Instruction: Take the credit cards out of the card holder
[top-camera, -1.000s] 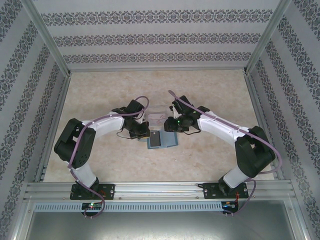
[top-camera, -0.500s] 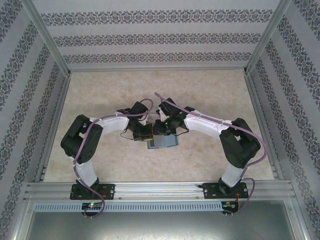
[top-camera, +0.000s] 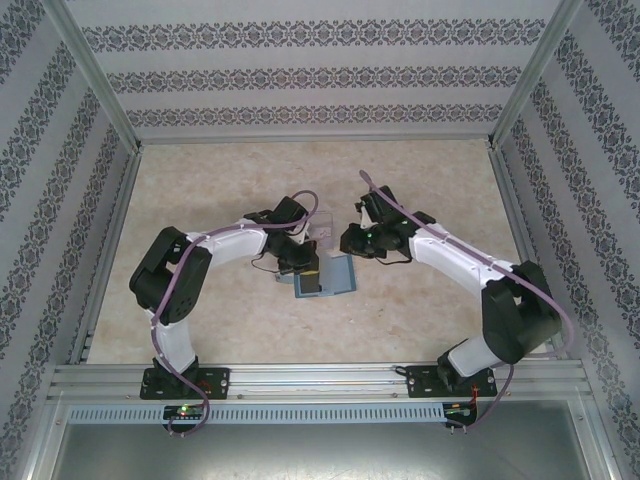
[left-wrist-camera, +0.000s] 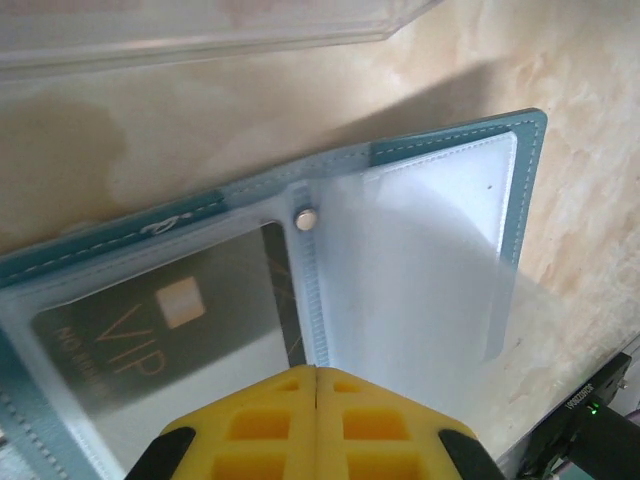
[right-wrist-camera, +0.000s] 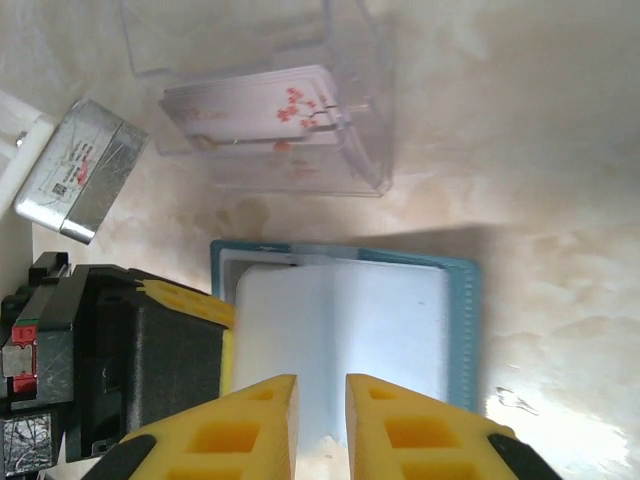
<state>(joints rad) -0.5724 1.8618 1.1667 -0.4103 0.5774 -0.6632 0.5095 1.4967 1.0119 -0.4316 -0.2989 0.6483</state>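
The small teal-blue bifold card holder (top-camera: 327, 277) is lying open and flat at the middle of the beige mottled table top (top-camera: 200, 200), its clear inner sleeves facing up. Just beyond its far edge the transparent plastic tray (right-wrist-camera: 355, 150) is standing, the two close but apart. One pale pinkish-white credit card with a red blossom print (right-wrist-camera: 262, 118) is lying inside that tray, so this part of the removal is judged complete. In the left wrist view a dark credit card marked VIP (left-wrist-camera: 150, 335) is sitting inside the holder's left-hand sleeve, while the right-hand sleeve (left-wrist-camera: 420, 250) is showing nothing inside and is looking empty. Whether further cards are lying behind the dark one cannot be told. The left gripper (left-wrist-camera: 316, 425) is closed, its yellow fingers meeting with no gap over the inside of the holder by the fold. It appears to be pinching a raised clear sleeve leaf of the holder, though actual contact cannot be confirmed. The right gripper (right-wrist-camera: 321, 425) is hanging above the holder's right-hand page, its yellow fingers standing slightly apart with nothing between them. The task is judged partly done: at least the dark card is waiting to be drawn out of its sleeve and placed with the other.
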